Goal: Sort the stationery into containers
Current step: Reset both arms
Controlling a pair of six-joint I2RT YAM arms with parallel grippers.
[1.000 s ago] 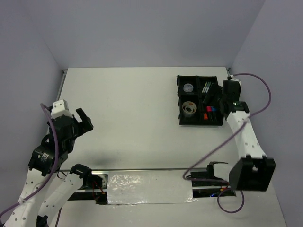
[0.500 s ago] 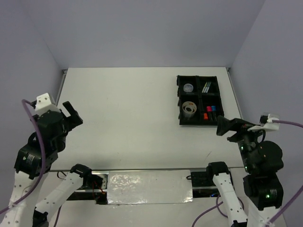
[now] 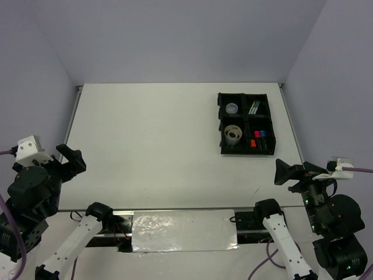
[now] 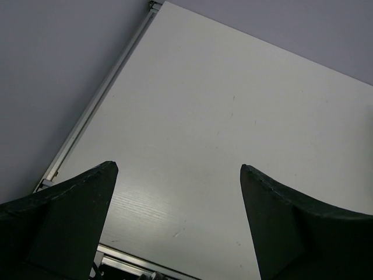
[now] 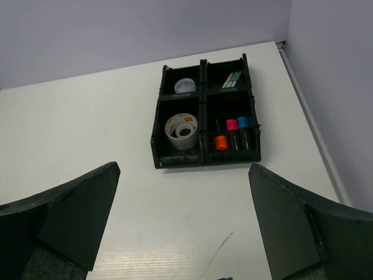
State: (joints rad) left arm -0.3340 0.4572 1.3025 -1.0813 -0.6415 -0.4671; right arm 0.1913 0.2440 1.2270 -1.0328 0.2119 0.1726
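Black tray (image 5: 180, 160) holds the markers (image 5: 233, 135), tape ring (image 5: 182, 129), pot (image 5: 185, 86) and sticks (image 5: 232, 79); left tool (image 4: 178, 167) and right tool (image 5: 183, 167) gape wide, empty.

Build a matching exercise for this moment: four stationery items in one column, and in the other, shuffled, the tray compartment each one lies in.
Items:
1. tape ring
2. clear pot
3. markers
4. pale sticks

Compartments of the black tray, as seen from the top camera:
A. far right
B. near left
C. near right
D. far left

Pairs: 1-B, 2-D, 3-C, 4-A
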